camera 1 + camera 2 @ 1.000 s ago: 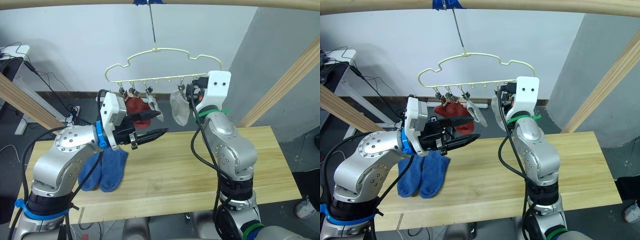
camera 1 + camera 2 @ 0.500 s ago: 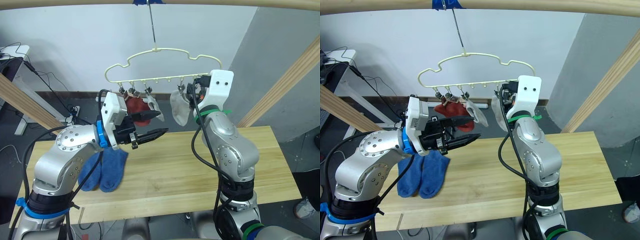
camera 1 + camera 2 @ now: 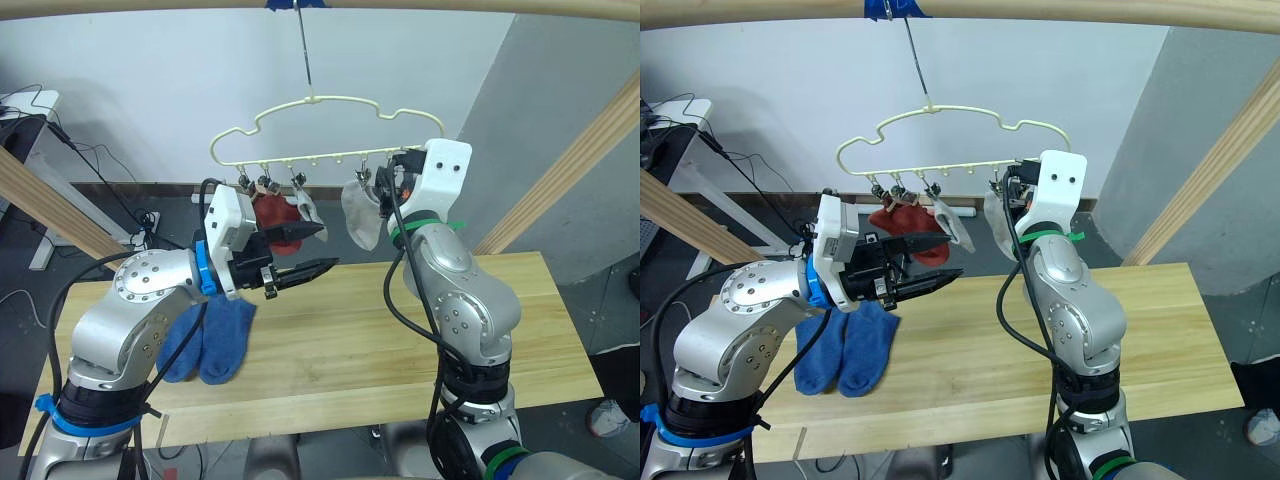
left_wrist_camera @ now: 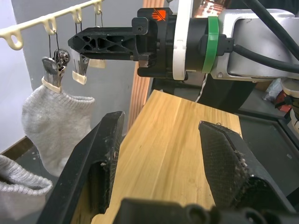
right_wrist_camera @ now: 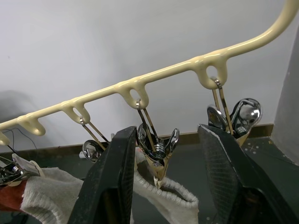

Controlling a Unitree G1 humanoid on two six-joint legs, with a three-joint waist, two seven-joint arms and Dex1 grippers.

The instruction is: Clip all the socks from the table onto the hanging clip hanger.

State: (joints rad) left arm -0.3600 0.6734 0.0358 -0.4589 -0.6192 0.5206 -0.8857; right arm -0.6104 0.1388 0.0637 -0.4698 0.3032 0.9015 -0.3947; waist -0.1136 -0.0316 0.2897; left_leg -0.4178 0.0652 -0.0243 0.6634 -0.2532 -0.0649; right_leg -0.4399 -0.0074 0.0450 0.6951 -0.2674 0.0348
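The cream-yellow clip hanger [image 3: 322,101] hangs by its long hook from the top pole. Two rust red socks [image 3: 270,212] and a light grey sock [image 3: 308,209] are clipped at its left end. Another grey sock [image 3: 358,214] hangs further right. Two blue socks [image 3: 206,340] lie on the table [image 3: 400,330] at the left. My right gripper [image 5: 167,133] is open at the hanger's row, its fingers either side of the clip [image 5: 156,151] that holds the grey sock [image 5: 173,200]. My left gripper [image 3: 322,248] is open and empty above the table, in front of the red socks.
Round wooden poles frame the scene: one across the top [image 3: 400,6], slanted ones at the right [image 3: 580,160] and left [image 3: 50,210]. Cables and a white desk [image 3: 30,110] stand on the floor behind at the left. Free clips [image 5: 236,114] hang at the hanger's right end.
My right wrist has shifted slightly to the right along the hanger. The grey sock stays hanging on its clip. The left arm has hardly moved.
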